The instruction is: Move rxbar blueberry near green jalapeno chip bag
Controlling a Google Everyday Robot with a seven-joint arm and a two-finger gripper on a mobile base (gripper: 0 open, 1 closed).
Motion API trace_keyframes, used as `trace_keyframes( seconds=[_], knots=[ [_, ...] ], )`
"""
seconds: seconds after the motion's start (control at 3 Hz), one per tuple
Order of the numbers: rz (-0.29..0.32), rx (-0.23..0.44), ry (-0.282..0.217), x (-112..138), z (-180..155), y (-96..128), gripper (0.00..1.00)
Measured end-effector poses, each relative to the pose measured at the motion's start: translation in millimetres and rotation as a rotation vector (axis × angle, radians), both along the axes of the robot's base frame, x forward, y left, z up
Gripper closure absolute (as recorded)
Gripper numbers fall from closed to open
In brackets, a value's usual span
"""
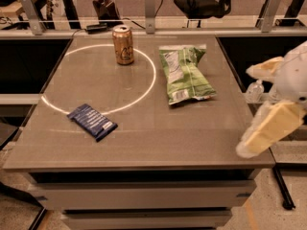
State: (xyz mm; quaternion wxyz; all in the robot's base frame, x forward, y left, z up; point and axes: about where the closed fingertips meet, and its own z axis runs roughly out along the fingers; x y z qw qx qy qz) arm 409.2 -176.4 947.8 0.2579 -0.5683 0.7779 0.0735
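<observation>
The rxbar blueberry [92,121] is a flat dark-blue bar lying at the front left of the table, on the white ring's edge. The green jalapeno chip bag [184,74] lies flat at the back right of the table, label up. My gripper [250,111] hangs at the table's right edge, near the front right corner, right of and below the bag and far from the bar. Its two pale fingers [271,131] stand wide apart with nothing between them.
A gold-tan drink can [123,45] stands upright at the back, left of the bag. A white ring [144,92] is marked on the grey table top [158,138]. Railing posts and chairs stand behind the table. A small bottle [255,90] sits beyond the right edge.
</observation>
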Motion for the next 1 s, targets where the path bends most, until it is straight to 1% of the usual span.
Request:
trace_keyframes(
  seconds=[0.33,0.67,1.0],
  knots=[
    [0.014,0.153,-0.036,-12.9,-9.7,34.5,0.00],
    [-0.004,0.247,-0.037,-16.9,-22.5,70.2,0.00],
    [-0.075,0.322,-0.019,-10.2,-37.7,102.0,0.00]
  ],
)
